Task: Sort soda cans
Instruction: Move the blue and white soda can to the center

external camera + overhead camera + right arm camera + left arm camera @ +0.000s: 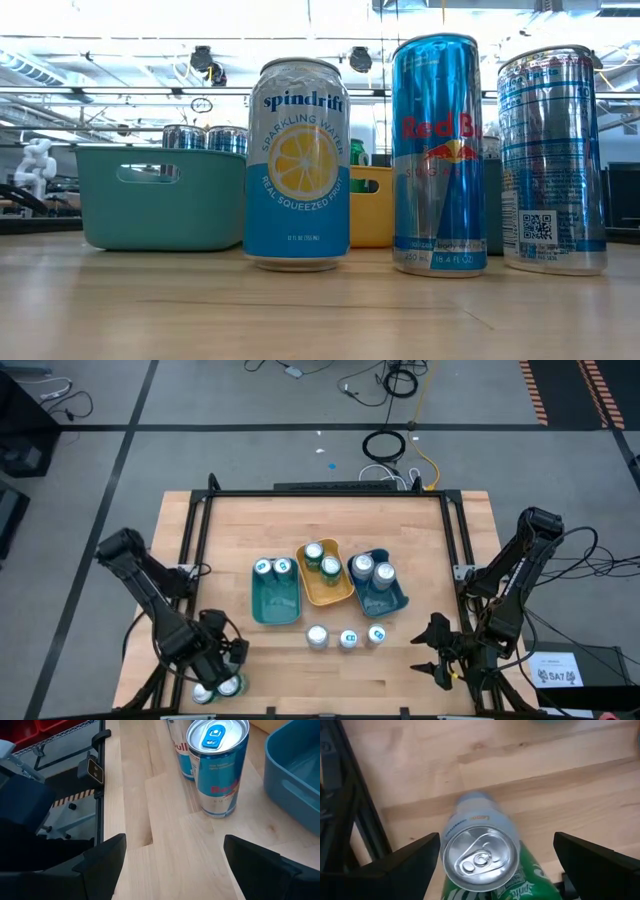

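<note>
**Labels legible at worktop level, tops only from above**

Lettering reads best in the low view: the left can of the front row point(297, 165) says "spindrift", "SPARKLING WATER" and "REAL SQUEEZED" around a lemon slice, the middle can point(438, 155) carries "Red Bu" in red on blue, and the silver-white can point(552, 160) turns a QR code and fine print too small to read. Behind them stand the teal tray point(160, 198), with 2 can tops above its rim, and the yellow tray point(372, 206).

The high view gives no writing on these cans, only layout: 3 cans in a row on the wooden worktop point(200, 540) near its front edge, 2 in the teal tray, 2 in the yellow tray, 2 in the blue tray point(382, 600). It alone shows both arms at once.

The left tool point(218, 682) hangs at the front left corner over 3 cans there. Its wrist view shows fingers point(405, 865) spread wide and released on either side of an upright can point(477, 851) whose side bears the small word "Lemon"; a green can point(530, 885) lettered "Sprite" stands beside it. No other view reads these.

The right tool point(436, 656) waits at the front right, fingers point(100, 857) apart and empty. Its wrist view shows a Red Bull can with a blue tab, a second can just behind it, and the blue tray's wall beside them.
</note>
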Controlling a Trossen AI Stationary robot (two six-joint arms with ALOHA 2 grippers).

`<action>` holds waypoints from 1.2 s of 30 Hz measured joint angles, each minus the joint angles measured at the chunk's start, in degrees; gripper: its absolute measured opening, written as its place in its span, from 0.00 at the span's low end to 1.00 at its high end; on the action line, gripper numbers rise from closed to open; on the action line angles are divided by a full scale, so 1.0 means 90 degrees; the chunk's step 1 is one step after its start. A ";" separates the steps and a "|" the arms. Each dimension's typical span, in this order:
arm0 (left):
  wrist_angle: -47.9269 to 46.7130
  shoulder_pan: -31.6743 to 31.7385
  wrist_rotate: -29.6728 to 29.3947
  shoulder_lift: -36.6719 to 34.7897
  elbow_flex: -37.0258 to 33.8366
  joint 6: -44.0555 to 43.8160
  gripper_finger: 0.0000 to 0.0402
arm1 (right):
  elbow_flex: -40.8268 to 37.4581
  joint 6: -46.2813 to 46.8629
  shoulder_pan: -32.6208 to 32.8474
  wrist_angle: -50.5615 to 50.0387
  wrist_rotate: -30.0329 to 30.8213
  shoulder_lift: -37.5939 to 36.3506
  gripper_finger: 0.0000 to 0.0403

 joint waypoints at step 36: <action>0.0314 0.0068 0.0609 0.0587 -0.0170 -0.0256 0.79 | 0.0000 -0.0052 0.0000 0.0017 -0.0058 0.0000 0.81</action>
